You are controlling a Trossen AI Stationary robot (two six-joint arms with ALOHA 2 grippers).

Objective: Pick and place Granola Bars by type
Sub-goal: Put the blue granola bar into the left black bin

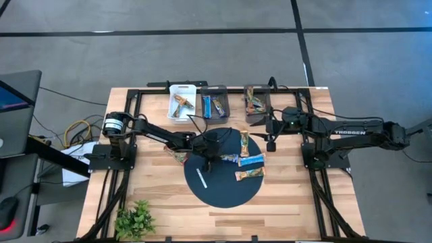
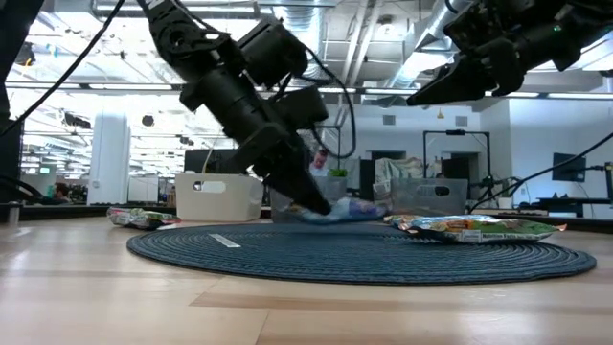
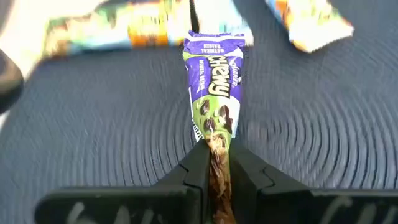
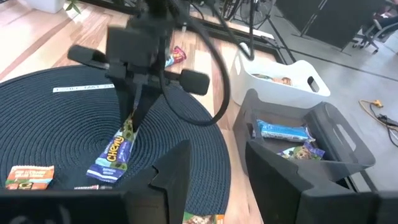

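Observation:
A purple-wrapped granola bar [image 3: 214, 81] lies lengthwise on the round dark mat [image 1: 223, 192], with my left gripper [image 3: 217, 171] shut on its near end at the mat's middle. Other granola bars [image 1: 251, 160] lie on the mat's right part, and one [image 1: 179, 156] lies on the wood left of the mat. A thin white stick [image 1: 201, 179] also rests on the mat. My right gripper [image 4: 224, 180] hangs open above the mat's far right edge, with nothing between its fingers. My left gripper pinches the purple bar's crimped near end [image 3: 217, 155] between its two fingers. The fingers [image 4: 134, 109] slant down from the table's left side and lie along the bar. The bar slopes down away from the fingers, its free end [image 4: 106, 169] low on the mat.
Three bins stand in a row at the table's far edge: a white one [image 1: 182, 104] and two dark ones [image 1: 214, 101] [image 1: 256, 101], each holding bars. A small green plant [image 1: 135, 219] stands at the near left corner. Bare wood lies near the front edge.

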